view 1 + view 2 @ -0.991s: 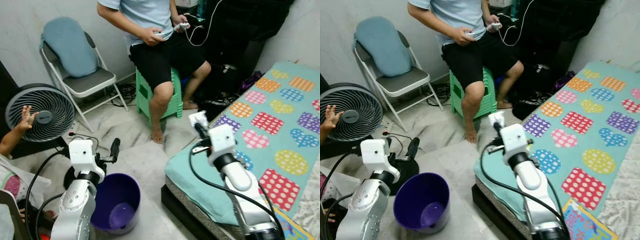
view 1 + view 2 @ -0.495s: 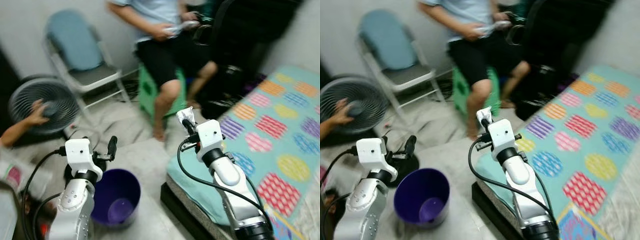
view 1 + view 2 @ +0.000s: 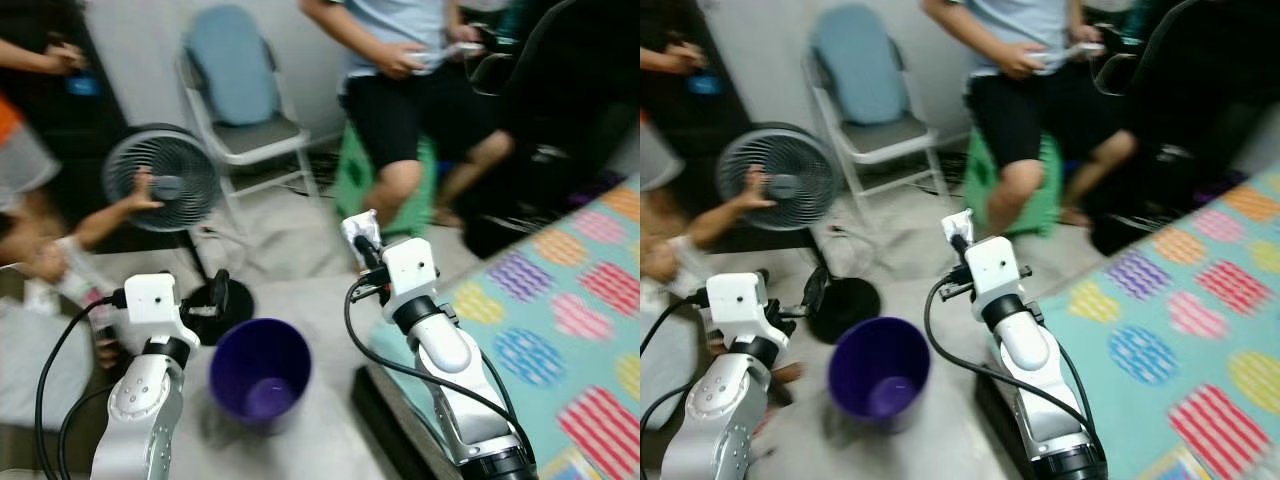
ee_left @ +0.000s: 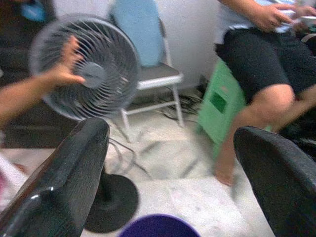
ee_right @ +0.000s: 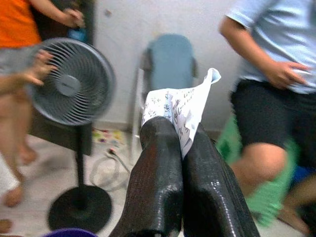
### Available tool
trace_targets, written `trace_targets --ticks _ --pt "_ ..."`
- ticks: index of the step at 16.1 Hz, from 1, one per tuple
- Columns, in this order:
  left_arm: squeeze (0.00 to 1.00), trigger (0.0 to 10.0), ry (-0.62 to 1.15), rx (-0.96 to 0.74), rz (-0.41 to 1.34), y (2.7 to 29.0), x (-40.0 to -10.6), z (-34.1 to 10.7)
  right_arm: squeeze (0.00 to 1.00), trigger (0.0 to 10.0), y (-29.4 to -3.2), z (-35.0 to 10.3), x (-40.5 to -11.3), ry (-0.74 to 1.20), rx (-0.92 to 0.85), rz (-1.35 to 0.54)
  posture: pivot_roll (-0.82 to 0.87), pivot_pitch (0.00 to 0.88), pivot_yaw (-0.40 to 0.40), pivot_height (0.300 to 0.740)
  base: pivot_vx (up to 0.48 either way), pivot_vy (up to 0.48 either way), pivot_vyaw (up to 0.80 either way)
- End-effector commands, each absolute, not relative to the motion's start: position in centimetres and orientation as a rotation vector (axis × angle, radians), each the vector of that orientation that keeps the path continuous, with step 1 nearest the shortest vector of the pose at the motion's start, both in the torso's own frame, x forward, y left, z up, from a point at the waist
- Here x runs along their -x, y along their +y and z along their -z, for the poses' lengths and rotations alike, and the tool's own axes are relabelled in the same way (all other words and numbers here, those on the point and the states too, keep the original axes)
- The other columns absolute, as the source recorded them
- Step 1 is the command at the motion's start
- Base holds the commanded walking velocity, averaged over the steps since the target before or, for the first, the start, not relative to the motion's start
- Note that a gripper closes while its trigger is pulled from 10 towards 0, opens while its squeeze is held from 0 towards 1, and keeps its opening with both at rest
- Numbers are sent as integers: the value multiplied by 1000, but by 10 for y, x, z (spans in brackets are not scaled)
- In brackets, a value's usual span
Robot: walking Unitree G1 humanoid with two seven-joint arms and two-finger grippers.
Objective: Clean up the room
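Right hand (image 5: 180, 148) pinches crumpled paper (image 5: 178, 106) between its fingertips.

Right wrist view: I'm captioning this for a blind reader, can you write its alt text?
The right gripper is shut on a crumpled printed paper. Behind it stand a grey pedestal fan that a hand is touching, a folding chair with a blue cushion, and a seated person on stacked green stools.

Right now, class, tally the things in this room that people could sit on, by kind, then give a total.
Folding chair: 1
Green stools: several, stacked
Mattress: 1
Total: more than 3
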State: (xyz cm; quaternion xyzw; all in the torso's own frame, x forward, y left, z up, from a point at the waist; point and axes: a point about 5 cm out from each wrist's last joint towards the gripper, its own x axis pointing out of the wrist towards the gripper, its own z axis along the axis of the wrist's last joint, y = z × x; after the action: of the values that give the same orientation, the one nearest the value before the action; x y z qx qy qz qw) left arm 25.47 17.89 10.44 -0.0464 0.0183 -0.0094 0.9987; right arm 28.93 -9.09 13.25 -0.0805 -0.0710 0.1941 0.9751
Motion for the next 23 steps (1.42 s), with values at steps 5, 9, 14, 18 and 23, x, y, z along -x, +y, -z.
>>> trace_targets --ticks 5,9,14,18,23 --pt "0 10000 33 76 26 178 -255 -108 0 10000 -94 -141 -292 -173 162 -379 -186 0 59 740 0 0 151" --pt "0 10000 37 74 27 176 -254 -106 0 10000 -98 -142 -291 -184 168 -374 -190 5 53 740 0 0 508" --pt "0 10000 33 70 50 174 -257 -108 0 10000 -95 -141 -290 -184 135 -363 -198 0 71 740 0 0 535" --pt "0 10000 53 92 66 172 -256 -105 0 10000 -104 -135 -285 -169 145 -337 -212 0 83 740 0 0 0" --pt "0 10000 59 108 114 168 -255 -105 0 10000 -112 -132 -277 -164 144 -311 -226 0 95 740 0 0 0"
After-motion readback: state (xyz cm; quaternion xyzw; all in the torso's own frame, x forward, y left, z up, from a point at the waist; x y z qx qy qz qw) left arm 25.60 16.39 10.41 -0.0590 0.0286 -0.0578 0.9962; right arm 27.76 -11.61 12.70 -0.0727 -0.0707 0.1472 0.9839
